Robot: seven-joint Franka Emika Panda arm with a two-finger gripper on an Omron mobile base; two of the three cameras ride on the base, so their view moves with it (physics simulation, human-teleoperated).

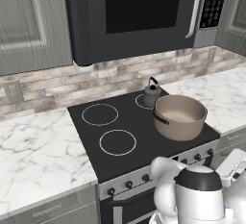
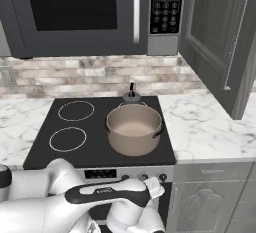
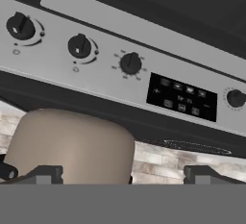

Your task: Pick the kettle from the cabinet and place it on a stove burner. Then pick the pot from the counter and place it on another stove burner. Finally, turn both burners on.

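The wide round tan-brown pot (image 1: 179,117) with a pale inside and two black side handles sits on the front right ring of the flat black glass stovetop (image 1: 91,131). The small dark grey kettle (image 1: 152,93) stands just behind it. Two white ring burners (image 1: 117,142) lie bare. The gripper (image 3: 122,174) is spread wide and empty, facing four black knobs (image 3: 130,63).

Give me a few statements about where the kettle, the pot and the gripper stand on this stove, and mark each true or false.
1. The pot sits on the stovetop. True.
2. The kettle is in the cabinet. False: it stands on a rear burner behind the pot.
3. The gripper is shut on a knob. False: its jaws stand open, touching nothing.
4. The hand view looks at the stove's knobs. True.
5. The pot holds the kettle. False: they stand apart.
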